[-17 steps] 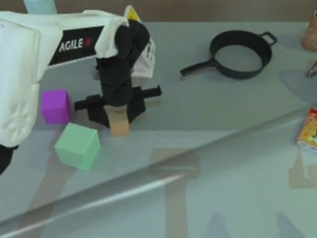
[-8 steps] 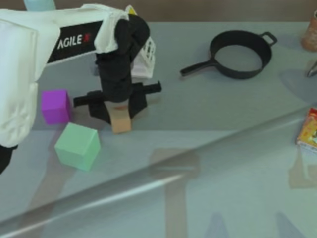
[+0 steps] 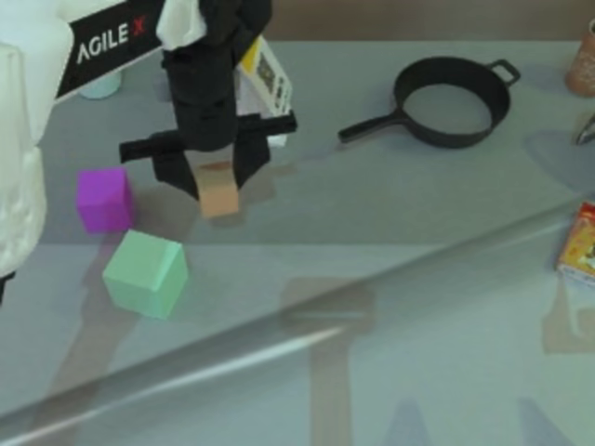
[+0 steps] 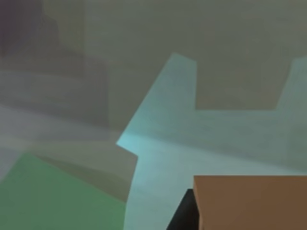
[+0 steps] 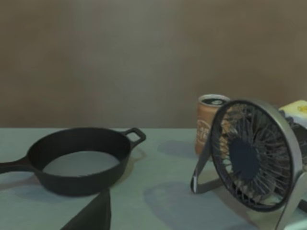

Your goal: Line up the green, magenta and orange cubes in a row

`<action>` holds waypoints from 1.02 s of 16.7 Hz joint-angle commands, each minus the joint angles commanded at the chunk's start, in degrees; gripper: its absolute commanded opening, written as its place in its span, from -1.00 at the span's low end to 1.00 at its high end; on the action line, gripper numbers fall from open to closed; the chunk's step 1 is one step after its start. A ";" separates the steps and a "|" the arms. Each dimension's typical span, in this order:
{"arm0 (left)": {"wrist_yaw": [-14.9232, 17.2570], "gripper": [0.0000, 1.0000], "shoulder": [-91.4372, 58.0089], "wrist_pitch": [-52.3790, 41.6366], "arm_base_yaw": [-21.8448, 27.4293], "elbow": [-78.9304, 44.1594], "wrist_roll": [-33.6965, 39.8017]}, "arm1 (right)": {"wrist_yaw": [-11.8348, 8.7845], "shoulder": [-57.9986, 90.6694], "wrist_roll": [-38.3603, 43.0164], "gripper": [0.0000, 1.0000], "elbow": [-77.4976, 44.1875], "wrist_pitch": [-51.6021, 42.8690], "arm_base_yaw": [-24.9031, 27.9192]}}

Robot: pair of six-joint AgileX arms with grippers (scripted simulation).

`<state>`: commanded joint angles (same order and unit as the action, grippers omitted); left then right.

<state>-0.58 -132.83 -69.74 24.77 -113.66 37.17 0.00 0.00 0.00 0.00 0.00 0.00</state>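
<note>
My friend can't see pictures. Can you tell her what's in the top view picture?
The left gripper holds the small orange cube, jaws shut on it, above the table. A magenta cube and a bigger green cube sit to its left, near each other. A black frying pan lies far right.

White lettering reading "AGILE X", with the X showing in red, is standing on a black panel of the left arm (image 3: 98, 42) at the upper left of the top view. A white box with a yellow corner (image 3: 263, 74), just behind that arm's wrist, is carrying dark print that is too small to read. The orange and yellow carton (image 3: 580, 243) at the right edge is showing graphics but no legible words. In the right wrist view, the copper-coloured can (image 5: 209, 123) is bearing a pale logo that cannot be made out.
</note>
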 joint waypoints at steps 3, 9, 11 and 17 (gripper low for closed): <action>-0.02 -1.00 -0.23 0.07 0.46 0.02 -0.01 | 0.00 0.00 0.00 1.00 0.00 0.00 0.00; -0.11 -1.00 -2.72 -3.64 12.10 -5.87 6.71 | 0.00 0.00 0.00 1.00 0.00 0.00 0.00; -0.12 -1.00 -3.81 -5.46 18.19 -8.55 10.03 | 0.00 0.00 0.00 1.00 0.00 0.00 0.00; -0.19 -1.00 -5.18 -8.47 29.13 -13.55 16.25 | 0.00 0.00 0.00 1.00 0.00 0.00 0.00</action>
<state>-0.77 -138.01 -78.21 53.90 -127.21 53.42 0.00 0.00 0.00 0.00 0.00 0.00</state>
